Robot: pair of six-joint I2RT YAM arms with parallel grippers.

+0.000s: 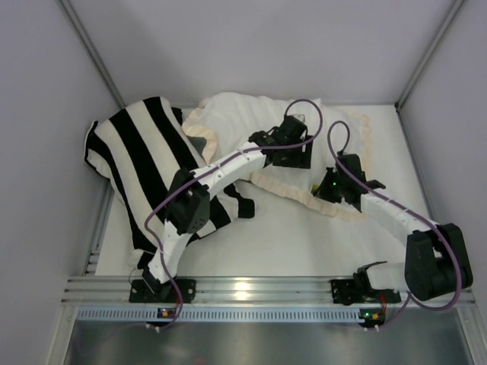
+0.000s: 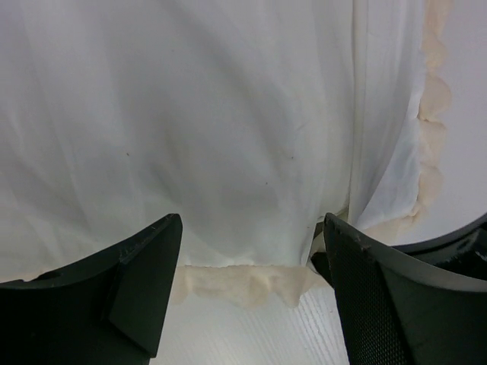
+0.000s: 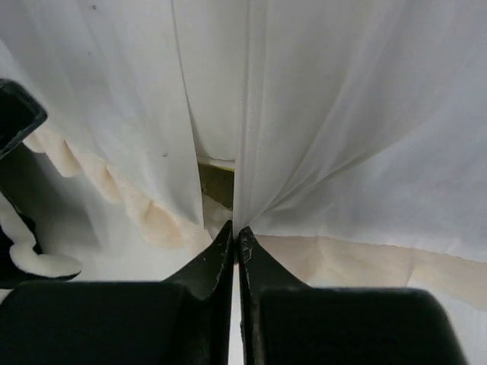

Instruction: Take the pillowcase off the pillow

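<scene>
Back of the table [image 1: 304, 243], middle-ish, is where the pillowcase [image 1: 243, 114] sits, cream-white side up, with its ruffled frill [image 2: 243, 283] running along the near edge and round the right side. It's puffed up, so the pillow [image 3: 216, 181] is inside it. All I can actually see of the pillow is a dull yellowish sliver down in the slit where two flaps of the case meet, in the right wrist view. The black-and-white striped cushion [image 1: 144, 160] lies just to the left, butted up against the case.

Right gripper [image 3: 237, 232] is pinched fully closed right at that slit. The fabric folds all fan out from its fingertips, so it has a bit of the pillowcase clamped near the frilled edge.

Left gripper [image 2: 251, 228] is spread wide open over the case, holding nothing. One finger sits on each side of a stretch of smooth white cloth, with the frill just below its tips. Both grippers are close together on the near right part of the case.
</scene>
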